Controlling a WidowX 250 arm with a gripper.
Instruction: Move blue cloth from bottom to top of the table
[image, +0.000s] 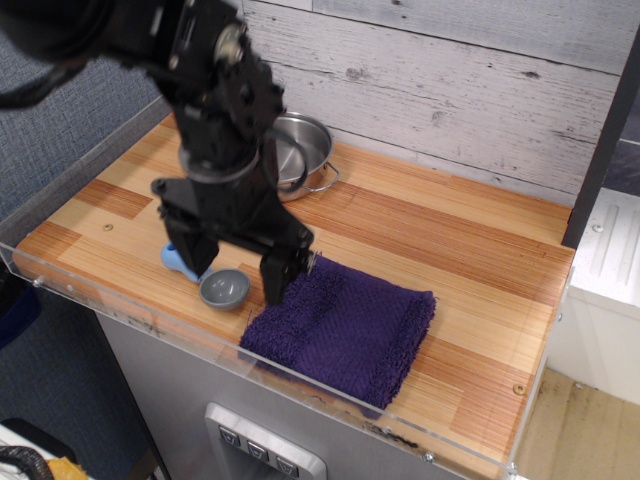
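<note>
The blue cloth (345, 325), a dark indigo-purple folded terry towel, lies flat at the front of the striped wooden table (460, 250), close to the clear acrylic rim. My gripper (234, 268) is black, points down and is open. Its right finger (277, 277) is at the cloth's left back corner; its left finger (194, 255) is over the light-blue scoop. Whether the finger touches the cloth I cannot tell. The arm hides part of the table behind it.
A steel pot (300, 150) stands at the back left, partly hidden by the arm. A light-blue scoop with a grey bowl (224, 288) lies left of the cloth. A white-grey plank wall runs along the back. The acrylic rim (330, 395) edges the front.
</note>
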